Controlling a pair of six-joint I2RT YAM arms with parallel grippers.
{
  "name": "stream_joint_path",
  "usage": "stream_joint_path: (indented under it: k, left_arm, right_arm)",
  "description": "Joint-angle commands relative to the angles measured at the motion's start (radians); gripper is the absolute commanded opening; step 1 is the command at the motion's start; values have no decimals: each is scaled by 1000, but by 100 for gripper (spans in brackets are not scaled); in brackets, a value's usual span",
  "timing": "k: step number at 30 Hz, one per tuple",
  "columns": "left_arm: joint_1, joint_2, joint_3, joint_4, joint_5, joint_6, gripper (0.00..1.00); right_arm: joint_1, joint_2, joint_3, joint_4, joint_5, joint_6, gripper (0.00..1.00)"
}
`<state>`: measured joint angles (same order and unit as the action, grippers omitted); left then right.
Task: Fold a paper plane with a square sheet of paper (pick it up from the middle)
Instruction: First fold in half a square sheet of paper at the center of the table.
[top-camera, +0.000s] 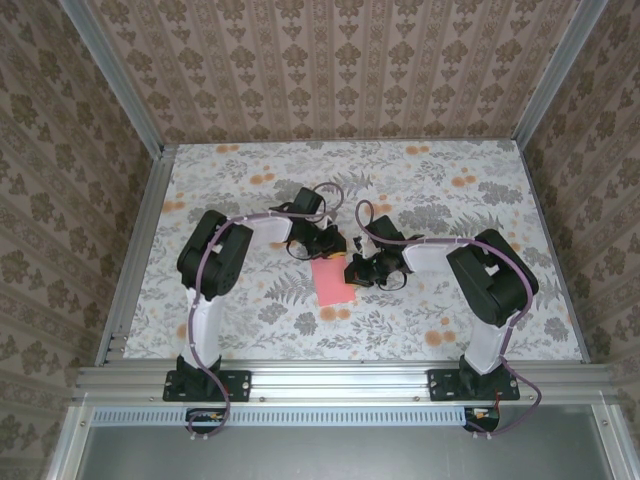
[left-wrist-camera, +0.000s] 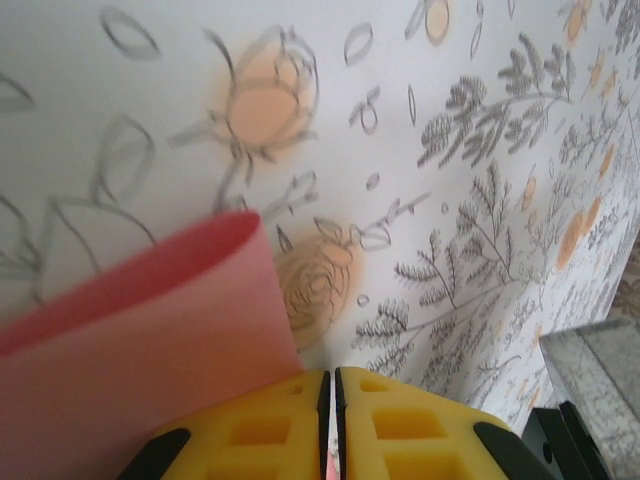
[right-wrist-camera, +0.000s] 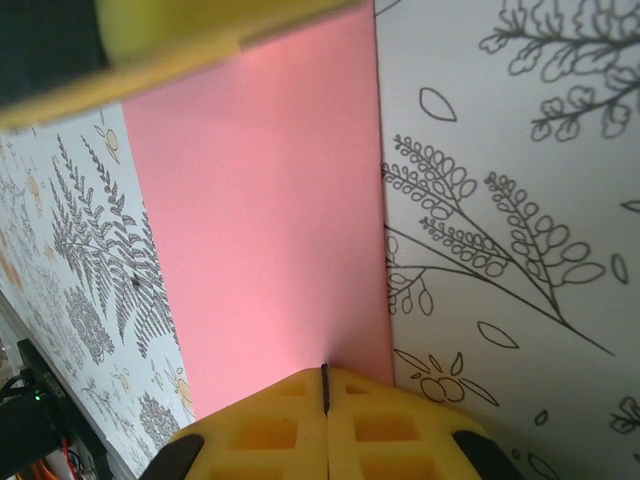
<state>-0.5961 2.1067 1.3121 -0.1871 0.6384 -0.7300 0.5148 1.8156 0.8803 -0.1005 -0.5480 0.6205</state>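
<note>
Floral table (top-camera: 230, 170); left gripper (left-wrist-camera: 332, 376) and right gripper (right-wrist-camera: 325, 370), closed, touch paper (right-wrist-camera: 270, 200).

salmon-pink paper (top-camera: 333, 283); grey-orange floral table (top-camera: 400, 330); yellow finger pads (right-wrist-camera: 260, 430)

From above, the far edge of the square sheet of paper (top-camera: 333, 283) is covered by the left claw (top-camera: 328, 248) and the right claw (top-camera: 360, 271), and any fold in it is too small to be made out. In the left wrist view the sheet is cut off at the left and bottom edges, and a grey block (left-wrist-camera: 595, 365) is cropped at the right. In the right wrist view its far end is masked by a blurred yellow shape (right-wrist-camera: 200, 40).
</note>
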Motion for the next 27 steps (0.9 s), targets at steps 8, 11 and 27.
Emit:
stream_joint_path:
  k: [8, 11, 27]
  left_arm:
    - [60, 78, 84, -58, -164, 84, 14]
    - [68, 83, 95, -64, -169, 90, 14]
    - [84, 133, 208, -134, -198, 128, 14]
  right_arm:
    - [7, 24, -92, -250, 71, -24, 7]
    - [7, 20, -96, -249, 70, -24, 7]
    - [12, 8, -111, -247, 74, -19, 8]
